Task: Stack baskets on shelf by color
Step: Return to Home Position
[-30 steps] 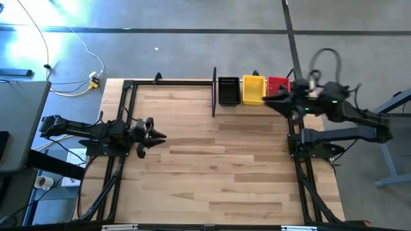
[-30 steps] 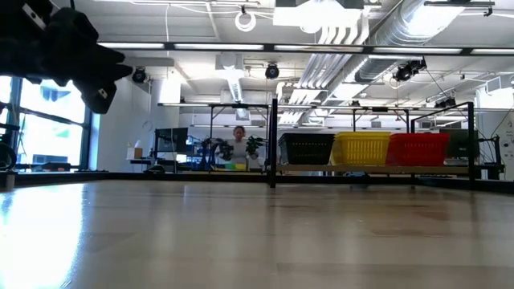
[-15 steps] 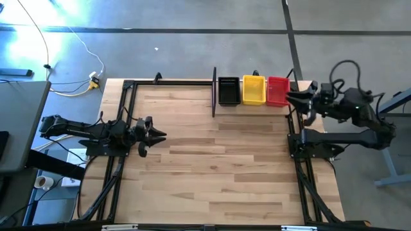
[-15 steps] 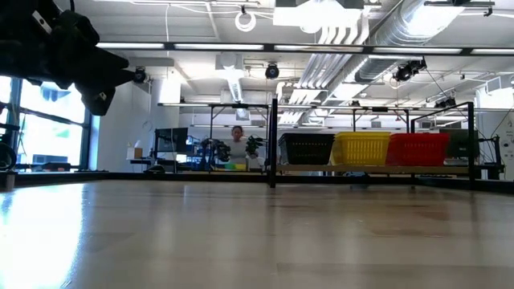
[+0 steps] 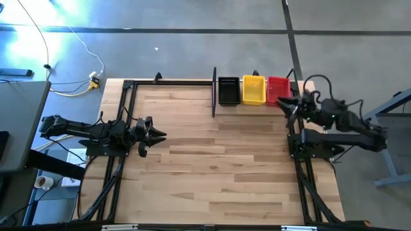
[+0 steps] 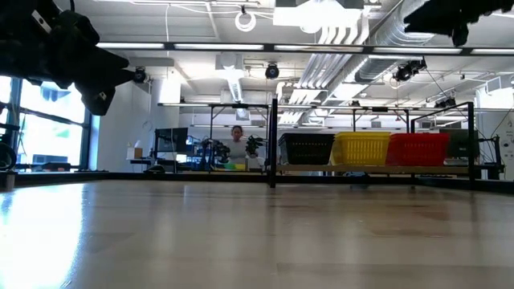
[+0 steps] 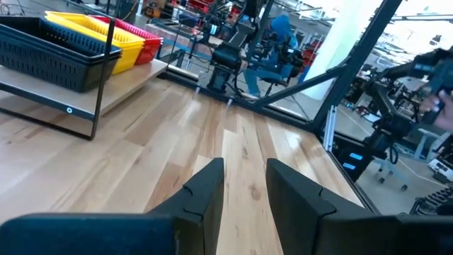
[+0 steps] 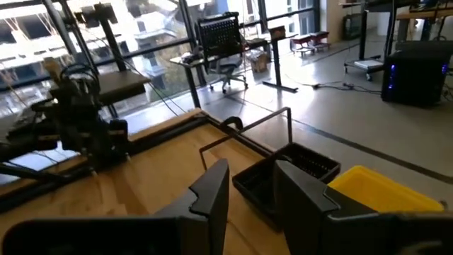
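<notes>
On the shelf (image 5: pixel 214 94) at the table's far edge, a black basket (image 5: pixel 228 91), a yellow basket (image 5: pixel 253 90) and a red basket (image 5: pixel 277 90) stand side by side, their bottoms on the shelf's wooden base (image 7: pixel 49 95). My right gripper (image 5: pixel 281 101) hovers open by the near right corner of the red basket, pointing toward the table's left, with nothing between its fingers (image 8: pixel 212 188). My left gripper (image 5: pixel 160 135) waits open at the table's left side, above the wood, and is also empty (image 7: pixel 244 180).
The light wooden tabletop (image 5: pixel 212 167) stretches bare between the two arms and down to the near edge. A black frame (image 5: pixel 128 90) runs along the table's left, far and right sides. A person (image 6: pixel 237 140) sits far off in the room behind.
My right arm has drawn back from over the red basket toward the table's right edge and has come down. Its gripper has rolled and tipped up until nearly level, and the arm now shows at the top right of the low view. The baskets have not moved.
</notes>
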Controlling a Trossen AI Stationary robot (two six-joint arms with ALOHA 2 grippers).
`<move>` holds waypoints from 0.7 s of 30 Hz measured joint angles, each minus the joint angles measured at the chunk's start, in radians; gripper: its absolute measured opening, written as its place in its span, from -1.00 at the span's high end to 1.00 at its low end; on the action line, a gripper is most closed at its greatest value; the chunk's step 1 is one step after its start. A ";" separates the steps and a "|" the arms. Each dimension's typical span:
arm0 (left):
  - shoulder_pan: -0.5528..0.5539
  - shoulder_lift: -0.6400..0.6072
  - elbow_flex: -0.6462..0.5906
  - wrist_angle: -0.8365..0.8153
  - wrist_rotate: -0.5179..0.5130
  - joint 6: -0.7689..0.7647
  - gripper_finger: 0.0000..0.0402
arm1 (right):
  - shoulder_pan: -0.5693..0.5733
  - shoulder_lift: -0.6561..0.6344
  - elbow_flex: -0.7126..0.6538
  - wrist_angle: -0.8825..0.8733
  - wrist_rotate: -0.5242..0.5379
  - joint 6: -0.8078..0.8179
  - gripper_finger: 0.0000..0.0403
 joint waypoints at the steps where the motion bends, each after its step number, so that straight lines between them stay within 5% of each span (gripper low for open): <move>1: 0.000 0.000 0.000 0.000 0.000 0.000 0.52 | 0.000 -0.020 -0.039 0.033 -0.004 0.007 0.51; 13: 0.000 0.000 0.000 0.000 0.000 0.000 0.52 | 0.000 -0.284 -0.357 0.228 -0.205 0.035 0.51; 21: 0.000 0.000 0.001 0.001 0.000 0.000 0.52 | 0.000 -0.281 -0.484 0.299 -0.204 0.046 0.51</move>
